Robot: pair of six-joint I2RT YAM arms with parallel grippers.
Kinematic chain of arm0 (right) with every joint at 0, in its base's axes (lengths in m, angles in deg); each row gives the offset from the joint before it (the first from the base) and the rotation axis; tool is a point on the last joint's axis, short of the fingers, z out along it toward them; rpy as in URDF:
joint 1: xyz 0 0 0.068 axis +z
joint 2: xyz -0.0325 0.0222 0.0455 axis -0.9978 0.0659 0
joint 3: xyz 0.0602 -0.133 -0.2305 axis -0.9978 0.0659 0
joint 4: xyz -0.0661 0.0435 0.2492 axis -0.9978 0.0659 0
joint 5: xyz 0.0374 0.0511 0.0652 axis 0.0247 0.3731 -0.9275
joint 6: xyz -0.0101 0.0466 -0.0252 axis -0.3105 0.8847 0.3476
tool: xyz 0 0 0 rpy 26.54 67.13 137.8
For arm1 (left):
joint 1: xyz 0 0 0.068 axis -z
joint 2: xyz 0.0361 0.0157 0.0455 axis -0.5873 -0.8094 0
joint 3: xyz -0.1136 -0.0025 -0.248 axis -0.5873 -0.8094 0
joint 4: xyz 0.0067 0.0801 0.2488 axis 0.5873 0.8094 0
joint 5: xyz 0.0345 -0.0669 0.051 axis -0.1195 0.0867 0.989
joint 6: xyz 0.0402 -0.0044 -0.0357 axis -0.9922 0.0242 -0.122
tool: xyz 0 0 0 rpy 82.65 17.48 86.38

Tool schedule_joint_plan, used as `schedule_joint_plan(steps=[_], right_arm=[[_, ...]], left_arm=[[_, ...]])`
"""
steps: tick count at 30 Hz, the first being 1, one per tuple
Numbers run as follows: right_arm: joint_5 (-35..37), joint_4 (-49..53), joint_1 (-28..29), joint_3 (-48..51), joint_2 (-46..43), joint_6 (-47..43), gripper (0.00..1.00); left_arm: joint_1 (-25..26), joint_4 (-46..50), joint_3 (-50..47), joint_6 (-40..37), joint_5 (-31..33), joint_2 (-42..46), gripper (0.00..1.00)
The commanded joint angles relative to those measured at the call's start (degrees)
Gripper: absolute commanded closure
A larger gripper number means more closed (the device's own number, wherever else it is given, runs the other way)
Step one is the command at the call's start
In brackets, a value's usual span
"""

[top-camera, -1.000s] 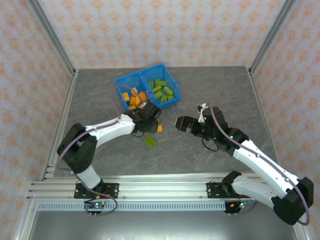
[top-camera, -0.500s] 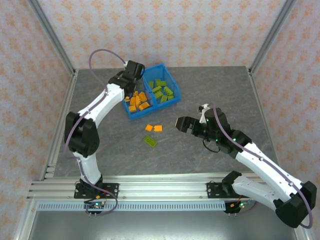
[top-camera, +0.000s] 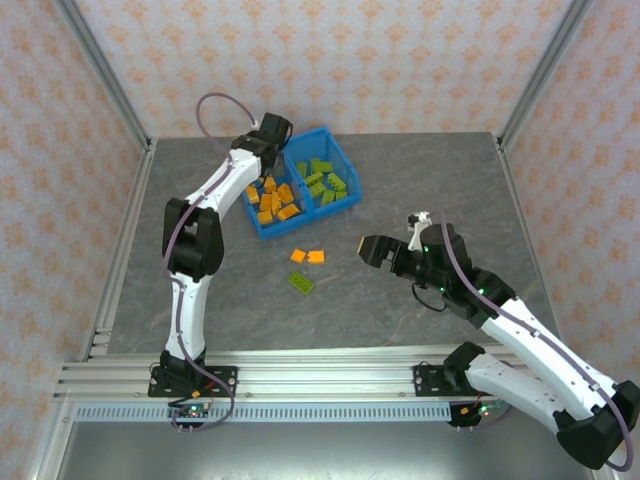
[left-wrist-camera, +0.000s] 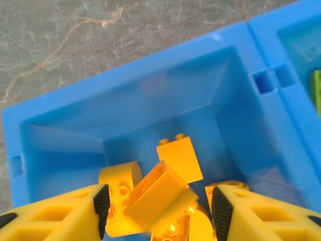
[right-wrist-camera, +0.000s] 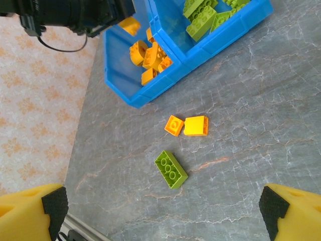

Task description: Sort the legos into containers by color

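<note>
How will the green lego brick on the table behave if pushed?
The green lego brick looks like rigid plastic, so it likely won't flex. Lying flat, studs down, it should slide, not roll. Being small, it's probably light.

White arms (top-camera: 530, 335), black joints (top-camera: 190, 245), purple cables (top-camera: 215, 100), yellow fingers (left-wrist-camera: 50, 211) with black pads (left-wrist-camera: 102, 203)

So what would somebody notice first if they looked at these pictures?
The bright blue bin at the back of the table, orange legos heaped in its left compartment, lime green ones in its right. The left arm reaches over it, open fingers above the orange heap. In front lie three loose legos: two orange, one green.
</note>
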Motion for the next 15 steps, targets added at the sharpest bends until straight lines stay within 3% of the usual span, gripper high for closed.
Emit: schedule_joint_plan(steps=[1, 7, 11, 15], right_arm=[[1.5, -0.6, 0.4, 1.0, 0.1, 0.2, 0.01], [0.4, -1.3, 0.5, 0.0, 3.5, -1.5, 0.01], [0.5, -2.3, 1.5, -0.9, 8.1, -3.7, 0.01], [0.1, -3.0, 6.3, -5.0, 17.6, -9.8, 0.0]], left_arm=[[-0.1, 3.5, 0.4, -0.2, -1.9, 4.7, 0.4], [0.0, -0.9, -10.8, 3.0, -12.0, 19.2, 0.35], [0.6, -8.1, -25.7, 5.6, -18.8, 35.0, 0.29], [3.2, -10.8, -38.0, 0.9, -22.8, 51.2, 0.17]])
